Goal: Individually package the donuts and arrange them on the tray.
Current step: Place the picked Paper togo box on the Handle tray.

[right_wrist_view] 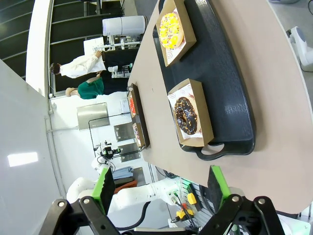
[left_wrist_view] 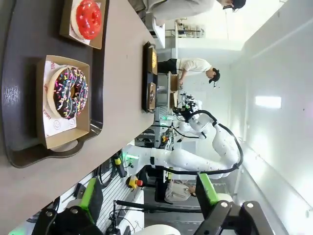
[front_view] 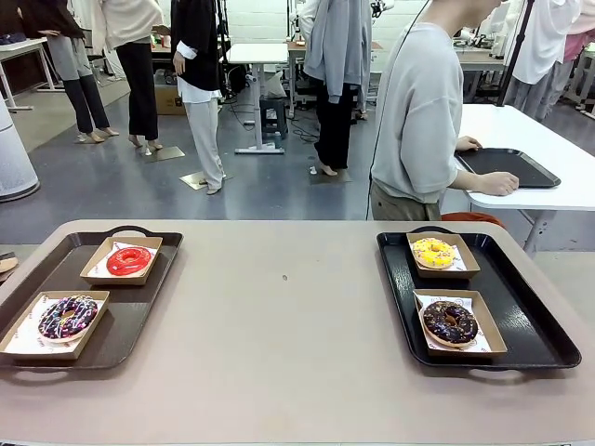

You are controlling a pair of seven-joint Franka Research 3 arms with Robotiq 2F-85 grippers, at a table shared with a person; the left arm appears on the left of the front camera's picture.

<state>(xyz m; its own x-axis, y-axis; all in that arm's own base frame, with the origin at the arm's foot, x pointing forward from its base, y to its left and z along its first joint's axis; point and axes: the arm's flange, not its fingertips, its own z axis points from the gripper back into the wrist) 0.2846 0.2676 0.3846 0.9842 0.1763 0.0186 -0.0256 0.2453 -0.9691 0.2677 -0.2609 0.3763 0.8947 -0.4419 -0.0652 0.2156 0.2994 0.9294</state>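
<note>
On the table: four donuts sat boxed on two black trays.

My left gripper and right gripper both hung open, holding nothing. The red donut and sprinkled donut lay in cardboard boxes on the left tray; the yellow donut and chocolate donut lay likewise on the right tray.

fixed front view; two rolled wrist views

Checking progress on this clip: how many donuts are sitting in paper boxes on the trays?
4. Red donut and sprinkled donut on the left tray; yellow donut and chocolate donut on the right tray. None seems hidden.
</note>
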